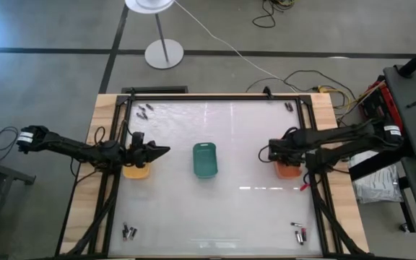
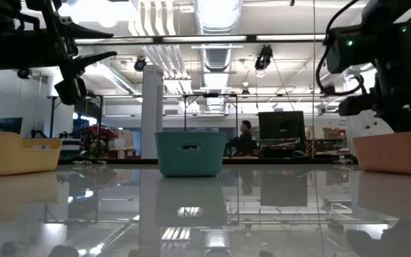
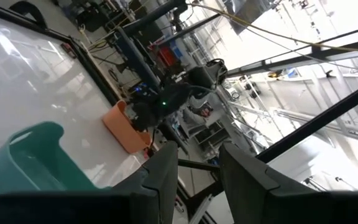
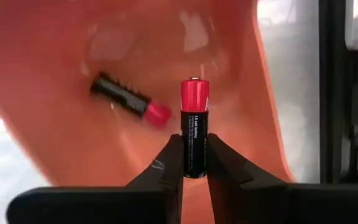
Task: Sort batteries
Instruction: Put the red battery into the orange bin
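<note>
**Dropping the red-tipped battery into the orange tray**

The right pincer (image 4: 190,163) is clamped on 1 battery (image 4: 194,124), red end forward, directly above the orange tray (image 4: 48,118), where another battery (image 4: 129,99) already lies. The release should go best with the pincer kept over the tray's middle, low, fingers spread gently so the battery cannot bounce over the rim. The left pincer (image 3: 199,177) waits well across from the orange tray, past the green tray (image 1: 204,159), narrowly parted, holding nothing.

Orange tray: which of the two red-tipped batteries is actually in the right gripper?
The upright battery, pinched between the right gripper fingers. The other battery lies loose in the orange tray.
</note>
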Robot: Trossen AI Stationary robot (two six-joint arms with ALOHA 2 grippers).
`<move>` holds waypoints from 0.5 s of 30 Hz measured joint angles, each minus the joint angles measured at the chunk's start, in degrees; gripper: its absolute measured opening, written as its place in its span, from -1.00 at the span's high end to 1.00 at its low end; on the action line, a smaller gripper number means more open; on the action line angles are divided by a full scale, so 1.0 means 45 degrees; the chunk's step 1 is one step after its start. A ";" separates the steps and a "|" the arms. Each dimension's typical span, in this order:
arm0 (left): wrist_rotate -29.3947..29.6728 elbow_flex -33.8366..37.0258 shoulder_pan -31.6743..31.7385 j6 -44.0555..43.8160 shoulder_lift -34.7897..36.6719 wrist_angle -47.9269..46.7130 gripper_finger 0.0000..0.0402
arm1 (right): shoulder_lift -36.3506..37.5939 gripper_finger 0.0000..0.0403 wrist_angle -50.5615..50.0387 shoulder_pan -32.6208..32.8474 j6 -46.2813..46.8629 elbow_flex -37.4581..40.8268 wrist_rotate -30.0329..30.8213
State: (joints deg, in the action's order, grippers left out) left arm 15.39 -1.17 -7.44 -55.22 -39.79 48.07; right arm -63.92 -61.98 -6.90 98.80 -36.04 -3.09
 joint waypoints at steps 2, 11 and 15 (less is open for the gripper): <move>-0.0003 0.0000 0.0000 -0.0080 0.0000 0.0000 0.50 | -0.0005 0.82 0.0073 -0.0470 -0.0219 0.0109 0.0230; 0.0012 0.0000 0.0000 0.0140 -0.0229 -0.0010 0.50 | -0.0078 0.82 0.1613 -0.1739 -0.1023 0.0789 0.0850; 0.0080 0.0000 0.0000 0.0144 -0.0442 -0.0010 0.50 | -0.0416 0.80 0.2513 -0.1875 -0.0980 0.1346 0.0605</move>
State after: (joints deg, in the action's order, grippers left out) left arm 15.75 -1.17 -7.44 -54.57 -41.78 48.03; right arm -65.79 -50.67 -15.33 94.39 -29.98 -0.37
